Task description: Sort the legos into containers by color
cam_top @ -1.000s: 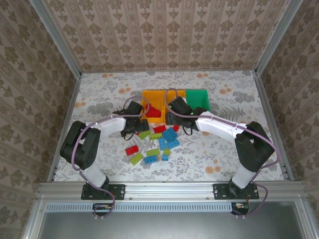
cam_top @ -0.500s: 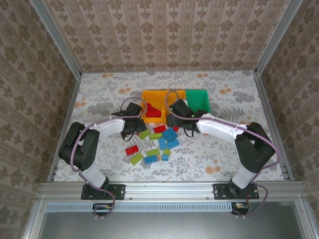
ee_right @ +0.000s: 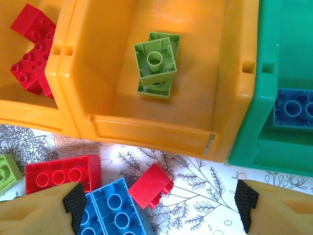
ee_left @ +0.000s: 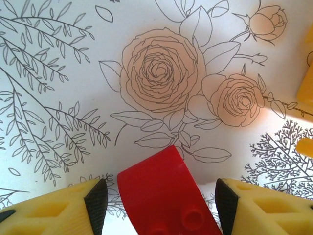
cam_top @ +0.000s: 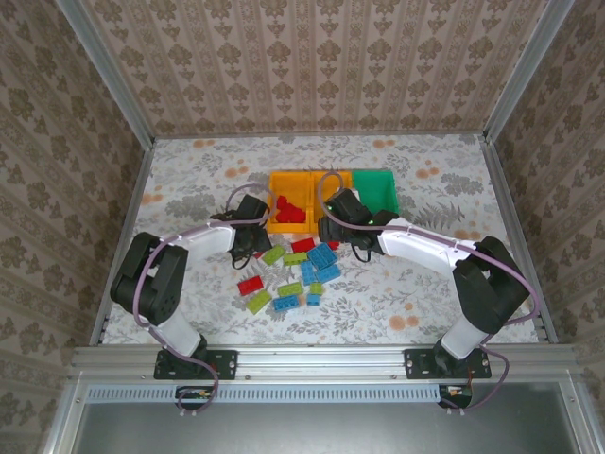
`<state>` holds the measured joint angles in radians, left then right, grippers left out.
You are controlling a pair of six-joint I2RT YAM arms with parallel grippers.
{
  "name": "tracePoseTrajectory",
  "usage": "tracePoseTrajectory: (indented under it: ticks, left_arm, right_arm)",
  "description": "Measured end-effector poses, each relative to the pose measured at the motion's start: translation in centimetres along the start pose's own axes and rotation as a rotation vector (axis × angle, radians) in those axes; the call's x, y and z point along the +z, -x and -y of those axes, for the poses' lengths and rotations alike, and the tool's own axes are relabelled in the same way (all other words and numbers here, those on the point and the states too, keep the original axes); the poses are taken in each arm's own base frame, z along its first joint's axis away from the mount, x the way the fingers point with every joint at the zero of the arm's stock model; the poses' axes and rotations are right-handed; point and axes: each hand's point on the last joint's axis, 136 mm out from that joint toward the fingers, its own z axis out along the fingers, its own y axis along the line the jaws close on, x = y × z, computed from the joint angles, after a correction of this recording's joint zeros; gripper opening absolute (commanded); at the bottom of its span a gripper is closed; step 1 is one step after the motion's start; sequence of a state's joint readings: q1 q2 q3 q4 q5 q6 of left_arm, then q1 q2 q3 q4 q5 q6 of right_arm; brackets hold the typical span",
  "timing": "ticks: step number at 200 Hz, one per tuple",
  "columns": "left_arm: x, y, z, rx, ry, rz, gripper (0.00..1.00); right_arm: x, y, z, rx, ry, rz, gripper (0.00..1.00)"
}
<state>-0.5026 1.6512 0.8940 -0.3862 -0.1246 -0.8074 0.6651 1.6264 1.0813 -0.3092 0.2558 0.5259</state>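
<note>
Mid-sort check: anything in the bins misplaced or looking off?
Nothing misplaced: red bricks in the left orange bin, lime bricks in the middle orange bin, a blue brick in the green bin. Only oddity: the lime bricks lie upside down, one askew atop the other.

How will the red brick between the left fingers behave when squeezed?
Probably stiff: the red brick looks like hard moulded plastic. Its smooth sides may slip against the pads. It sits skewed between them, so it may twist as they close.
</note>
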Motion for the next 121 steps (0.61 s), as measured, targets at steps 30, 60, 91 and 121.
tracePoseTrajectory:
  ticks: [30,60,91,121]
  left_arm:
    - [-0.4,-0.2,-0.3,0.012,0.008,-0.003,0.64]
    - [-0.9,-0.3,-0.5,0.022,0.009,-0.002,0.7]
    - [-1.0,-1.0,0.0,0.046,0.005,-0.009,0.69]
    - [-0.5,-1.5,0.0,0.055,0.013,-0.025,0.65]
  right_arm:
    - [0.0,0.0,0.0,0.0,0.0,0.0,0.83]
    - [0.0,0.0,0.0,0.0,-0.001,0.0,0.83]
    - [0.0,0.0,0.0,0.0,-0.001,0.0,0.84]
    - [0.0,-0.1,0.1,-0.001,-0.002,-0.002,0.84]
